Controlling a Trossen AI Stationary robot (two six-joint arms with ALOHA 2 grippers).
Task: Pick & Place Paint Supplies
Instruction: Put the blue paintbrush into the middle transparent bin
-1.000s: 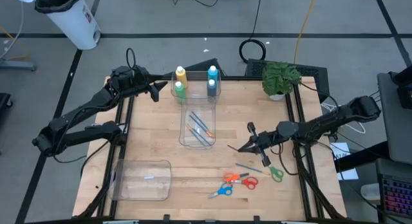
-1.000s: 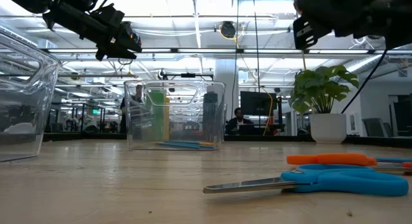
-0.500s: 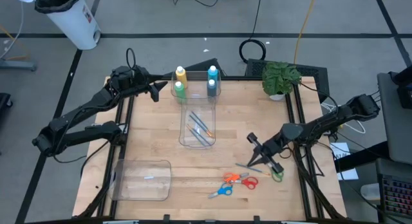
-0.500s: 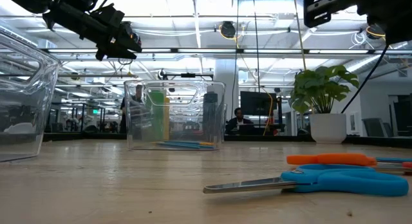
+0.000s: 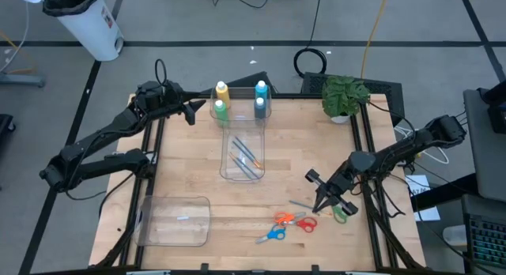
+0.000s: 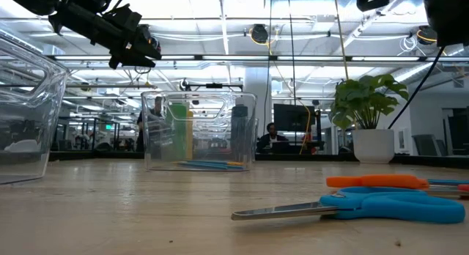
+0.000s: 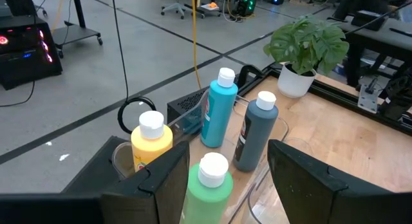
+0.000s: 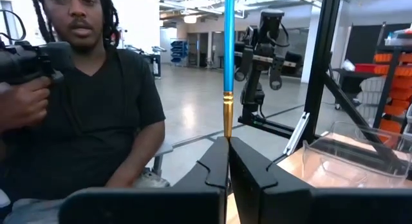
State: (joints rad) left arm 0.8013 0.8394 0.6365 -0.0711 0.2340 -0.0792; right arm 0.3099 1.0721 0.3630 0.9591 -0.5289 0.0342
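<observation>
Blue-handled and thin, the brush is pinched in the right claw, whose jaws are clenched on its metal ferrule so the long handle sticks straight out beyond the fingertips. That hold looks risky: with so little of the brush between the jaws and most of its length free, it could pivot or slip out on the way across the counter. Seen from above, the right claw hangs over the scissors, with the clear bin holding other brushes well apart from it, towards the far left arm. A brush tilted off line could catch the bin's rim and skitter away instead of dropping in. The left claw waits with its jaws spread and holding nothing, just before the four paint bottles, the green one nearest between its fingers; any careless forward drift there could topple them. A person sits beyond the counter.
</observation>
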